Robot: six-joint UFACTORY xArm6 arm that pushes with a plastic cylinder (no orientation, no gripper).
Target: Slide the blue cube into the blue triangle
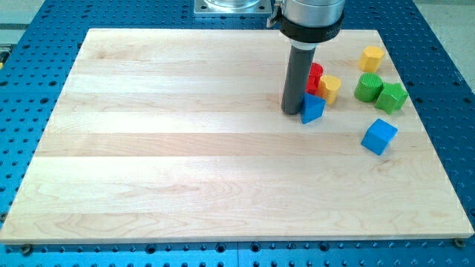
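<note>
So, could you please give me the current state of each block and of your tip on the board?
My tip: down on the board, touching the blue triangle's left side.
Blue triangle: beside the tip, apart from the blue cube.
Blue cube: alone, untouched.
Red block: partly hidden behind the rod.
Yellow blocks: untouched.
Green blocks: side by side.

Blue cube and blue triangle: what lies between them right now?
Nothing: the camera view shows only bare board between the blue cube and the blue triangle. My tip touches the triangle's left side.
</note>
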